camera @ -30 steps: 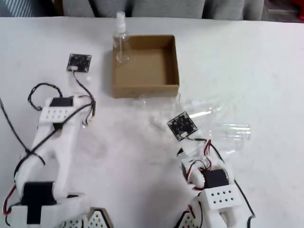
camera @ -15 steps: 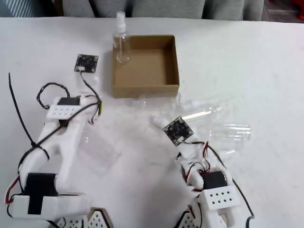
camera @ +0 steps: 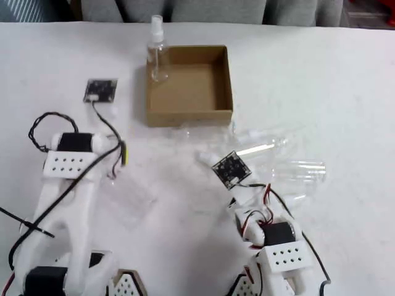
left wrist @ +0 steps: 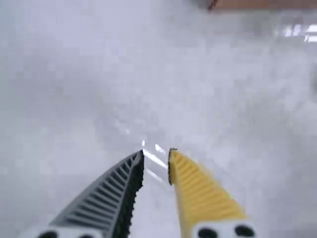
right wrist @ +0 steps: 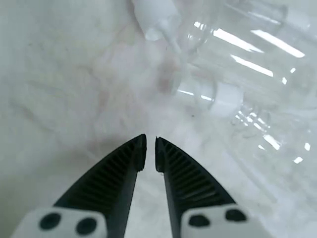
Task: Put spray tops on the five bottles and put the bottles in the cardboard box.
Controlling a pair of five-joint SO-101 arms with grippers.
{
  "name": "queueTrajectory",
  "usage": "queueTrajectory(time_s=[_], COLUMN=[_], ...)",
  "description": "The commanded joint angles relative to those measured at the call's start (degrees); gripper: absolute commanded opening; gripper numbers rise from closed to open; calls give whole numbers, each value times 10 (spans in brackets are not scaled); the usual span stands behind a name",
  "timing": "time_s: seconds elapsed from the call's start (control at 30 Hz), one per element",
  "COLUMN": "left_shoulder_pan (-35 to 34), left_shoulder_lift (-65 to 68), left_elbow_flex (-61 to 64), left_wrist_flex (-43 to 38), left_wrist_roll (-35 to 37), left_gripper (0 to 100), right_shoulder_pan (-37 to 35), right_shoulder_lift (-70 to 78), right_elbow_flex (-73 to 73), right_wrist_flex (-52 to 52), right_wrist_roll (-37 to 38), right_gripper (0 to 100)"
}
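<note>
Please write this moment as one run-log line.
capped bottle: upright at cardboard box corner | loose bottles: lying near right claw | right claw: shut, empty | left claw: over table

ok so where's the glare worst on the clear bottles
High view: a bright streak runs along the clear bottles lying near the cardboard box. Right wrist view: several white highlights cross the same bottles. Left wrist view: small glints at the left gripper.

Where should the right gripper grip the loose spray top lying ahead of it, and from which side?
Probably the white head of the spray top, pinched across its sides from above by the right gripper. It lies flat on the table, and its thin tube toward the clear bottles looks too slender to hold.
</note>
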Motion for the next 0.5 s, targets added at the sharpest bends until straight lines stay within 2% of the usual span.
queueTrajectory(time_s=[0.0, 0.07, 0.17, 0.3, 0.4, 0.47], left_shoulder_pan=[7, 6, -14, -53, -68, -70], left_shoulder_lift=[27, 61, 90, 91, 99, 113], left_elbow_flex=[-19, -19, -31, -53, -30, -3], left_wrist_flex=[110, 116, 102, 105, 87, 55], left_wrist_roll=[6, 6, 3, 1, -39, -20], left_gripper=[149, 136, 66, 58, 23, 24], right_shoulder_pan=[1, 1, 1, 1, 1, 1], right_shoulder_lift=[1, 0, -2, -2, -2, -2], right_elbow_flex=[-2, 3, 7, 7, 8, 8], right_wrist_flex=[-9, -9, -10, -10, -10, -10], right_wrist_roll=[6, 7, 7, 7, 7, 7], right_gripper=[18, 18, 18, 18, 18, 18])
